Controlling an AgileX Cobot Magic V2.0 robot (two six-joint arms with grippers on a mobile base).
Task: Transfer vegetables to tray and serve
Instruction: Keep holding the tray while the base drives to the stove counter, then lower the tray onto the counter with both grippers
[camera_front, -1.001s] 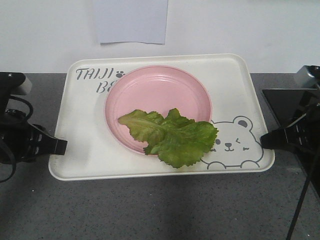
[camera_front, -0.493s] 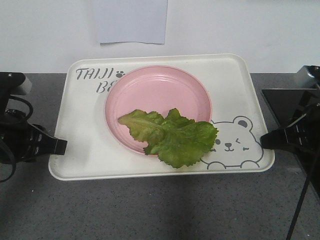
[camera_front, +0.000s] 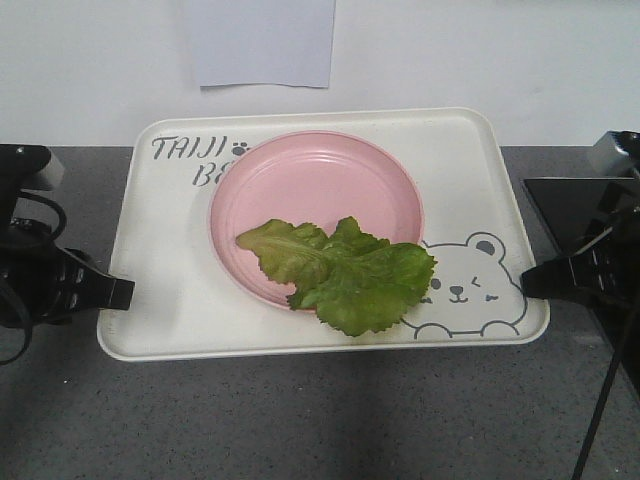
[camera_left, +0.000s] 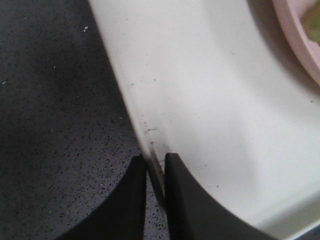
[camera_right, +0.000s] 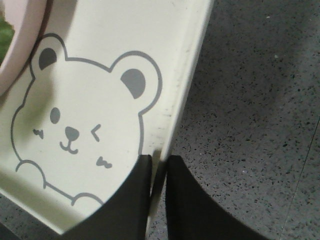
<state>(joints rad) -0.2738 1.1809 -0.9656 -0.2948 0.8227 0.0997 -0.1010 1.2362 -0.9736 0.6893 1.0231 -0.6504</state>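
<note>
The cream tray (camera_front: 170, 290) with the bear drawing is held up above the middle of the dark counter. On it stands a round pink plate (camera_front: 320, 185), and the vegetables (camera_front: 345, 275), ruffled green lettuce leaves, lie on the plate's near edge and hang over onto the tray. My left gripper (camera_front: 128, 292) is shut on the tray's left rim (camera_left: 150, 145), one finger on each side of it. On the opposite side my right gripper (camera_front: 528, 282) is shut on the tray's right rim (camera_right: 172, 125), beside the bear.
The grey speckled counter (camera_front: 320, 420) runs in front of the tray and beside it. A white wall with a taped paper sheet (camera_front: 262, 42) stands close behind the tray. A black flat object (camera_front: 570, 205) lies at the right.
</note>
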